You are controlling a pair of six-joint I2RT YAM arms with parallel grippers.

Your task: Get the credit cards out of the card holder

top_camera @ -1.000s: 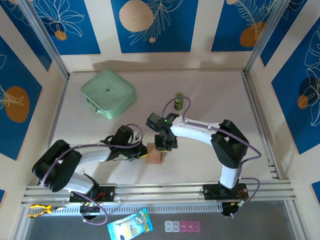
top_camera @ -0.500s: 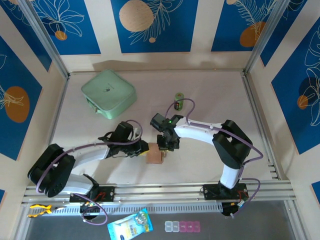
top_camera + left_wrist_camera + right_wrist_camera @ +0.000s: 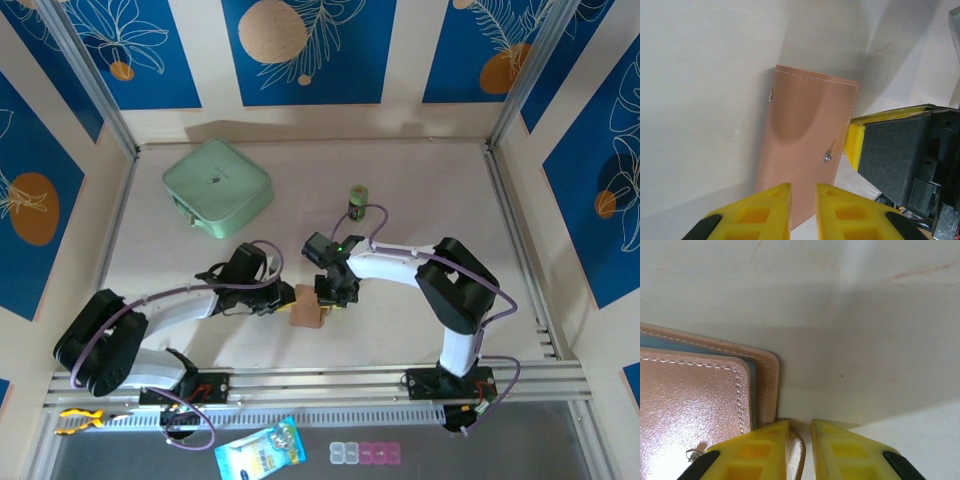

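The tan-pink card holder (image 3: 307, 314) lies closed and flat on the table between the two grippers. In the left wrist view the card holder (image 3: 805, 135) shows two metal snaps. My left gripper (image 3: 803, 187) hovers over its near edge, open by a narrow gap with nothing in it. My right gripper (image 3: 800, 424) sits at the card holder's (image 3: 690, 395) corner, open a little. The holder's small tab lies between the jaws against one finger. A thin blue edge of the credit cards (image 3: 753, 390) shows between the flaps. In the top view the left gripper (image 3: 287, 300) and right gripper (image 3: 330, 296) flank the holder.
A mint-green square case (image 3: 217, 188) sits at the back left. A small green cylinder (image 3: 358, 201) stands behind the right arm. The right gripper's yellow finger (image 3: 856, 145) is close beside the holder. A metal rail (image 3: 320, 385) runs along the near edge.
Both grippers' jaws have parted slightly. The left arm has lifted slightly, the right gripper has shifted a little, and the holder has slid slightly left.
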